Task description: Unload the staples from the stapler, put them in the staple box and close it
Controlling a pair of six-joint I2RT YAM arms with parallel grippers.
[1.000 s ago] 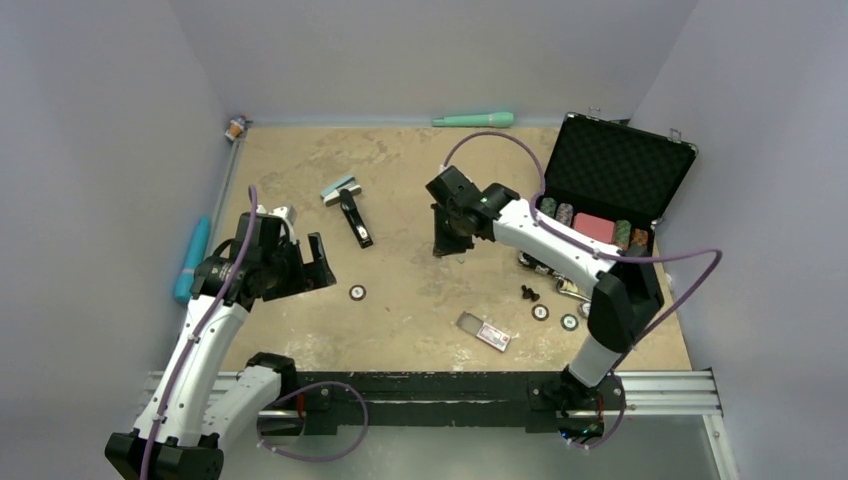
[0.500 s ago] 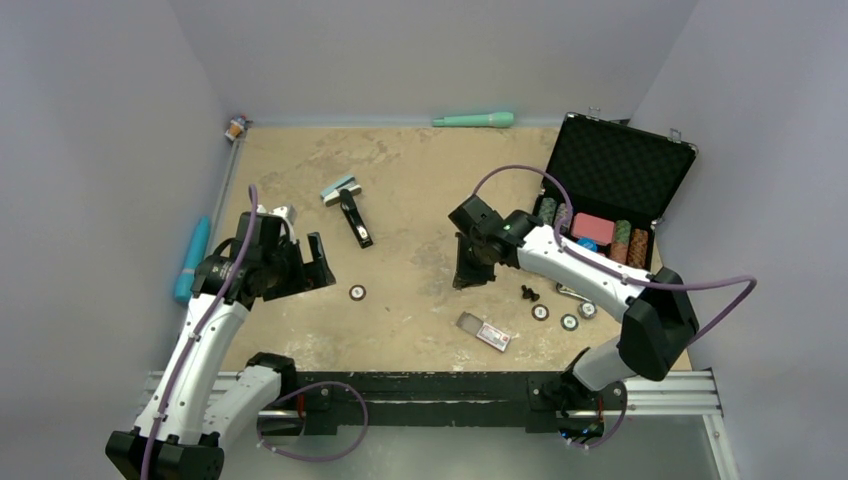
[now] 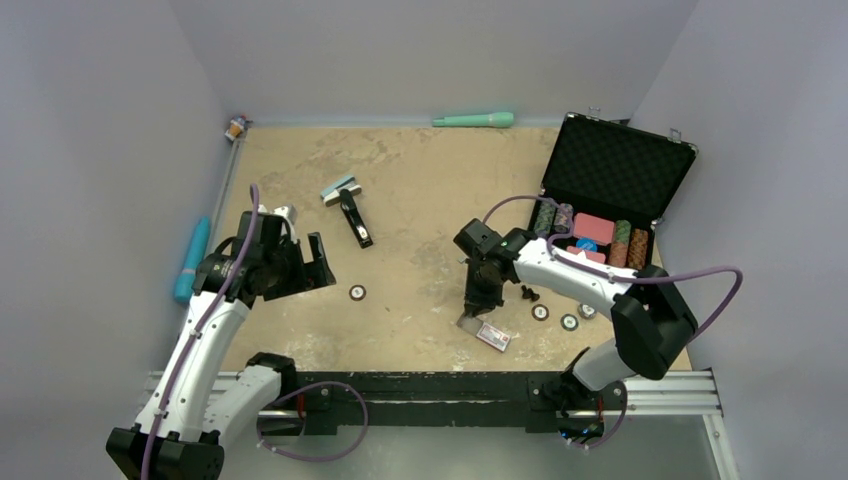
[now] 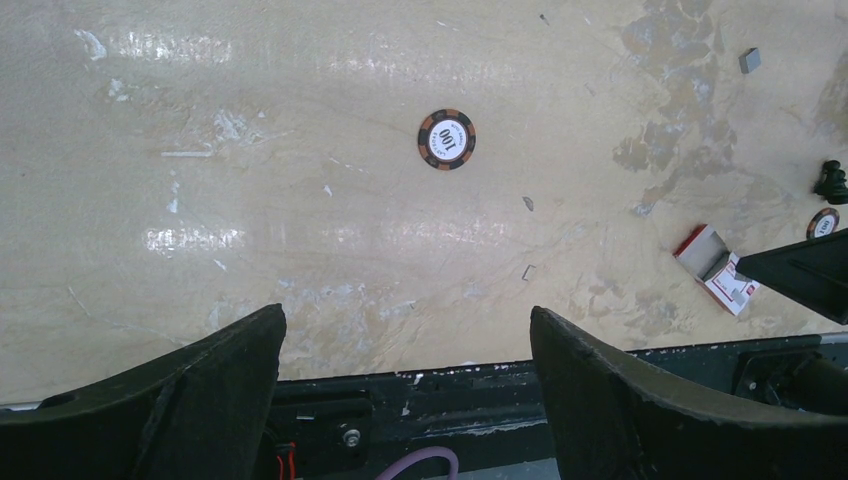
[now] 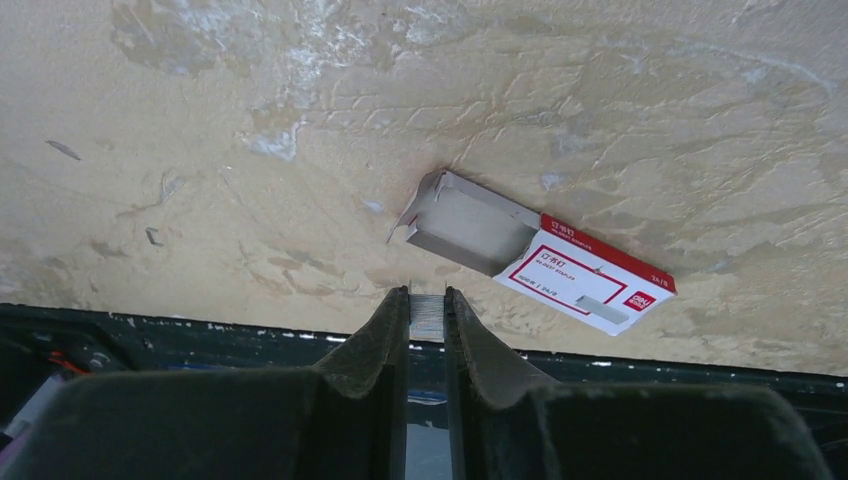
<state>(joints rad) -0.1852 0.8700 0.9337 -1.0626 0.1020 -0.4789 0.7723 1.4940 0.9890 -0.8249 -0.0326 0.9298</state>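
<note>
Chip case (image 3: 620, 165), loose chip (image 4: 446, 138), perhaps brush (image 3: 340, 188)

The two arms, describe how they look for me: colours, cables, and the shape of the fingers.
Both the left arm and the right arm have white links joined by black joint housings. A purple cable loops along each. The left gripper and right gripper are black, with matte, wedge-shaped fingers tapering toward the tips. No markings are legible.
</note>
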